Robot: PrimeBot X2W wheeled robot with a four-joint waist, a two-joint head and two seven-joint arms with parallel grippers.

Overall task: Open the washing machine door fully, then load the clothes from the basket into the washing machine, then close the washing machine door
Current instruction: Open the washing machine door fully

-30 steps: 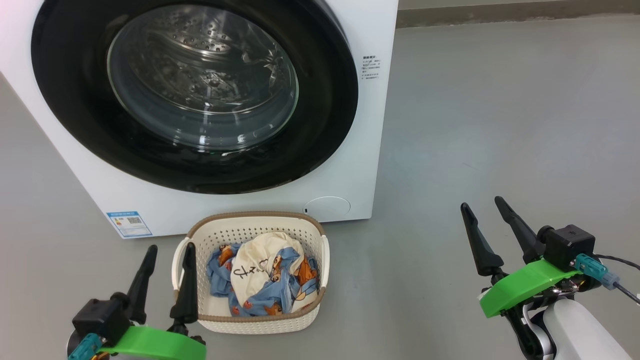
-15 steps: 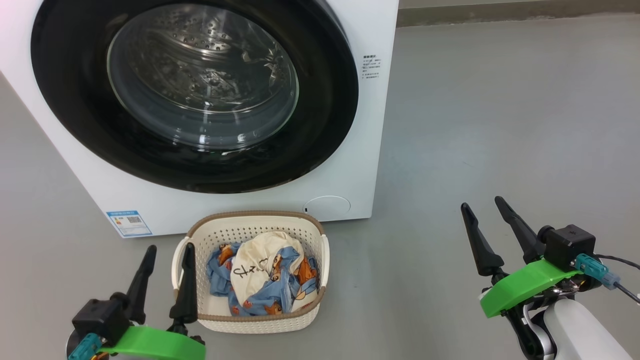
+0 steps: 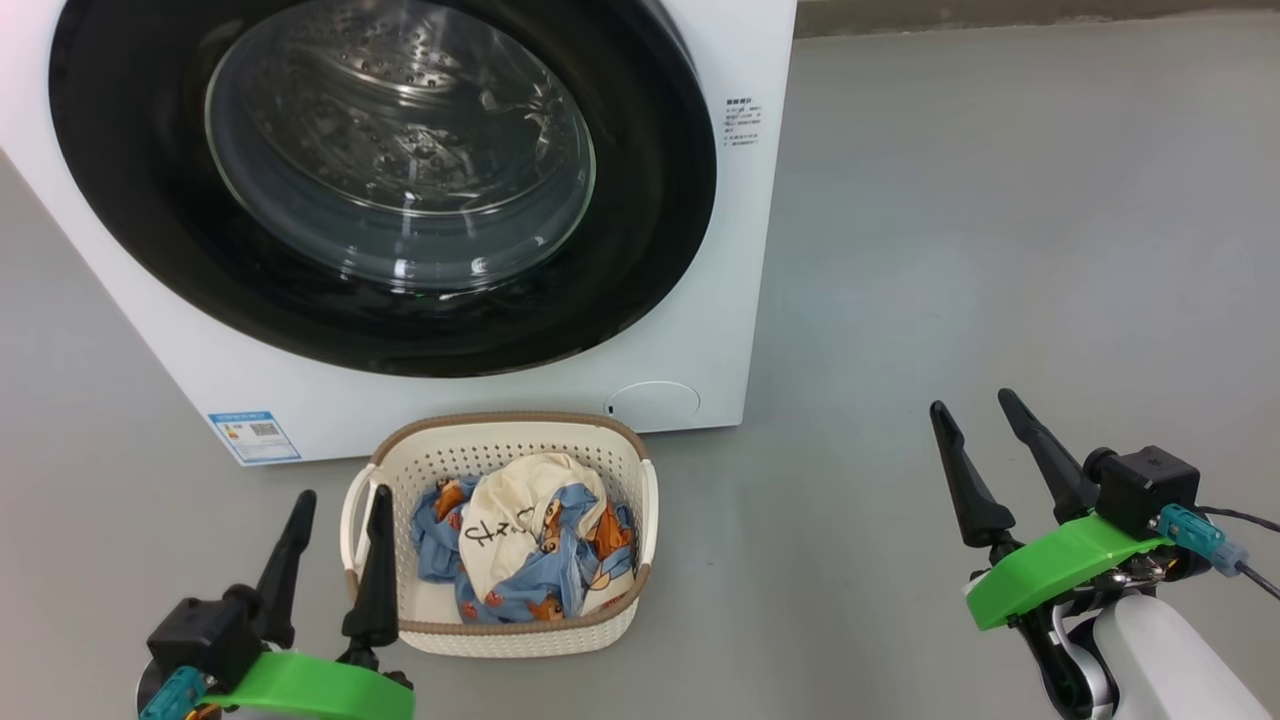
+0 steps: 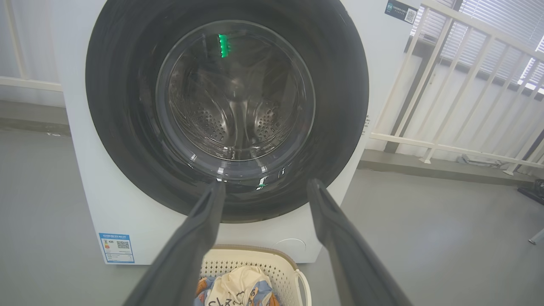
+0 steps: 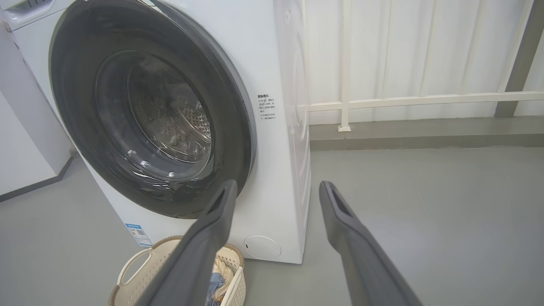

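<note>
Just right of the left jaws sits the basket (image 3: 520, 640) holding clothes (image 3: 520, 540).

Obscured and cropped items
Washing machine (image 3: 725, 330) and washing machine door (image 3: 660, 200): tops cut by head view's upper edge. Blue label (image 3: 254, 436), front notice (image 3: 742, 122): print too small to read. Clothes (image 3: 530, 540): lower layers hidden in basket (image 3: 520, 640).

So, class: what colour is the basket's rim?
Brown, on the basket; clearest in the head view.

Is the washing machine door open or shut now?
Shut. The door lies flat against the white front of the washing machine, and the drum is seen only through its glass.
</note>
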